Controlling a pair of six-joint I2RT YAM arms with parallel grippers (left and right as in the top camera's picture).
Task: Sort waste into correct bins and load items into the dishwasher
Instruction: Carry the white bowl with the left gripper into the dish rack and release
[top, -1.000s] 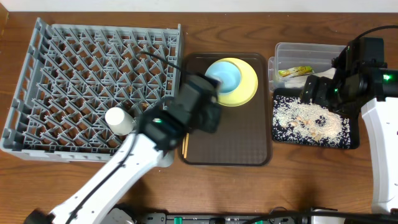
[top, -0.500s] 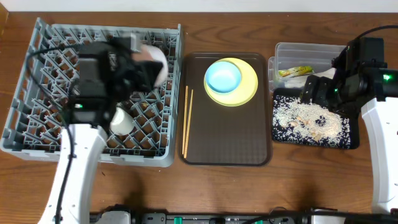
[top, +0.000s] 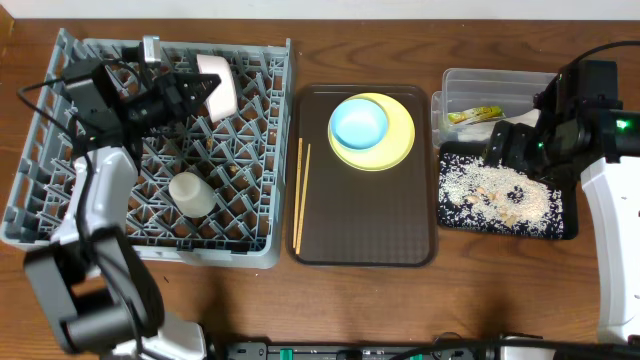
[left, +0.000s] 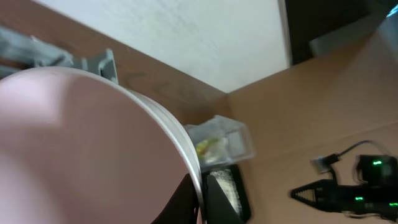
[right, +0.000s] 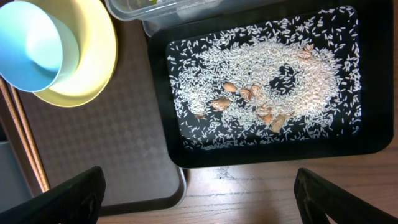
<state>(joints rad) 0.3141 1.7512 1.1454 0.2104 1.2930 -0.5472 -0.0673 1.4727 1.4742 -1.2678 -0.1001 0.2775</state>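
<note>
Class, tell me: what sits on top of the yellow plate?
A light blue bowl sits on the yellow plate, off-centre. It looks empty. The plate's surface beneath the bowl is hidden.

Brown wood-grain table (top: 400, 300), evenly lit. 1 plain white wall (left: 199, 31) behind it. Dark panel (left: 336, 25) beside the wall, too blurred to identify.
</note>
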